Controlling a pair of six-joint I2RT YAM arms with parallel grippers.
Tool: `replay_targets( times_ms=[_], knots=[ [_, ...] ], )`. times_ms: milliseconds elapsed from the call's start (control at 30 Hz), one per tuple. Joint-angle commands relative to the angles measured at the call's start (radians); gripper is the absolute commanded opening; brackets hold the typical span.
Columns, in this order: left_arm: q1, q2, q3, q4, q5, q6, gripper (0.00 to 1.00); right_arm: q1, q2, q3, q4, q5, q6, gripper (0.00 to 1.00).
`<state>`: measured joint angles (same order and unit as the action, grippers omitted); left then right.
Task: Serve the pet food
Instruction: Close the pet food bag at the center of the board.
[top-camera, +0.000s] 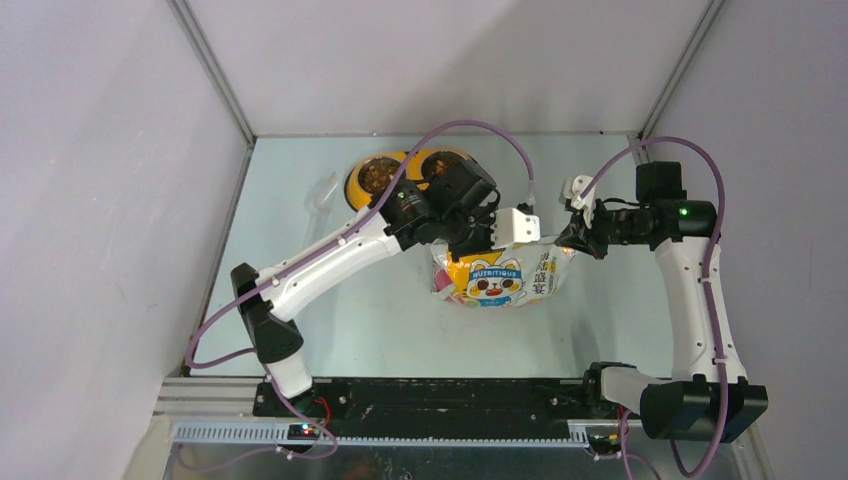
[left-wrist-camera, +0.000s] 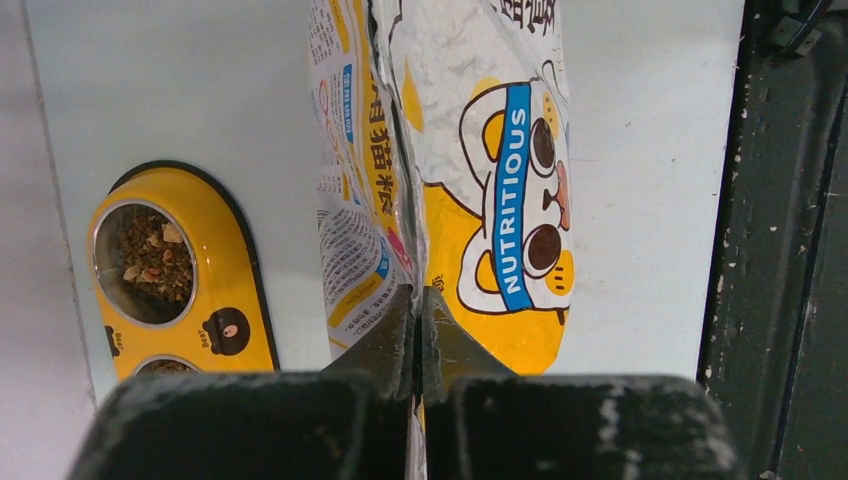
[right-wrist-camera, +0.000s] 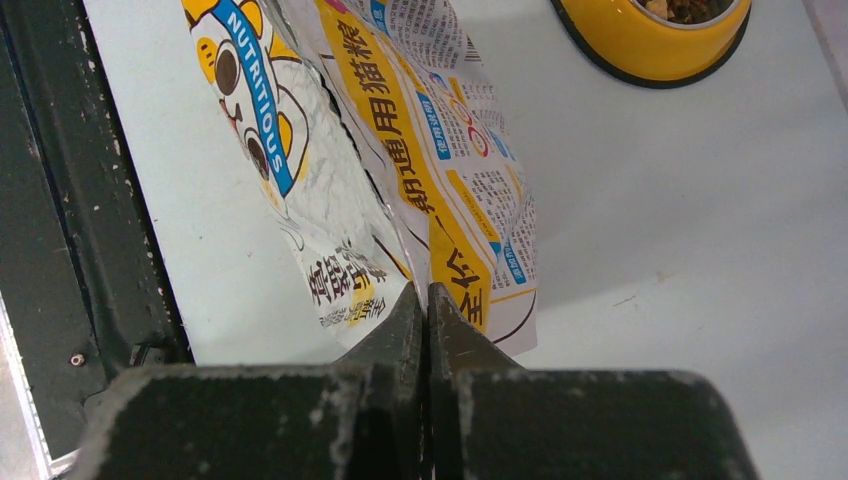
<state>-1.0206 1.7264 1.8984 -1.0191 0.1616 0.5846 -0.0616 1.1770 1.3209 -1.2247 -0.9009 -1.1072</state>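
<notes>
The pet food bag, yellow-white foil with a cartoon cat and the word NUTRITIOUS, hangs between both arms just above the table. My left gripper is shut on the bag at one end, foil pinched between its fingers. At the other end my right gripper is shut on the bag in the same way. Brown kibble lies in a steel cup of the yellow double bowl, behind the left arm in the top view. In that view the left gripper and right gripper flank the bag.
The yellow bowl sits at the back of the table, partly hidden by the left arm, and its rim shows in the right wrist view. A clear scoop lies left of it. The black base rail runs along the near edge.
</notes>
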Motion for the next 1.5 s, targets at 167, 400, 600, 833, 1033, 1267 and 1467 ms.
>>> replay_targets(
  times_ms=[167,400,600,833,1033,1267,1467],
  knots=[
    [0.081,-0.011,0.110,-0.041,0.146,-0.026,0.00,-0.003,0.005,0.013,0.025,-0.085,-0.027,0.00],
    [0.070,0.026,0.141,-0.030,0.165,-0.052,0.40,-0.003,0.010,0.013,0.022,-0.097,-0.026,0.00],
    [0.031,0.050,0.147,-0.002,0.139,-0.052,0.57,-0.003,0.014,0.012,0.024,-0.105,-0.021,0.00],
    [-0.010,0.072,0.122,0.031,0.088,-0.030,0.56,-0.003,0.018,0.012,0.022,-0.106,-0.022,0.00],
    [-0.018,0.072,0.108,0.047,0.046,-0.015,0.19,-0.003,0.021,0.013,0.011,-0.111,-0.034,0.00],
    [-0.021,0.050,0.050,0.080,0.015,0.001,0.00,-0.003,0.021,0.013,-0.001,-0.103,-0.046,0.07],
    [0.003,0.032,0.030,0.097,0.011,-0.003,0.00,-0.012,-0.003,0.013,-0.042,-0.041,-0.090,0.45]
  ],
)
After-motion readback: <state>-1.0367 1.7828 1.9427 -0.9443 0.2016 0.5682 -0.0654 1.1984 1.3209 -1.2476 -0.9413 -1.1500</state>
